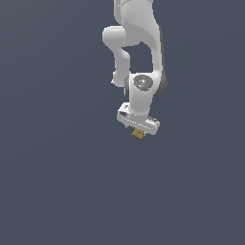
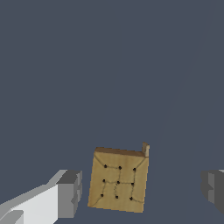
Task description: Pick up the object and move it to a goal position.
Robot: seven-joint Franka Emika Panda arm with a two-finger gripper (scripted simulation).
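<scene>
The object [image 2: 118,181] is a small tan-brown block whose facing side carries several dark dots and thin lines. It lies on the dark grey floor between my gripper's fingers, nearer the light finger [image 2: 70,192] than the dark one [image 2: 214,187], and a gap shows on each side. My gripper [image 2: 141,190] is open around it without touching it. In the exterior view the white gripper [image 1: 138,127] hangs straight down from the arm, and the object [image 1: 138,135] peeks out just beneath the hand.
A plain dark grey floor [image 1: 57,182] fills both views. The white arm [image 1: 136,43] rises to the exterior view's upper edge.
</scene>
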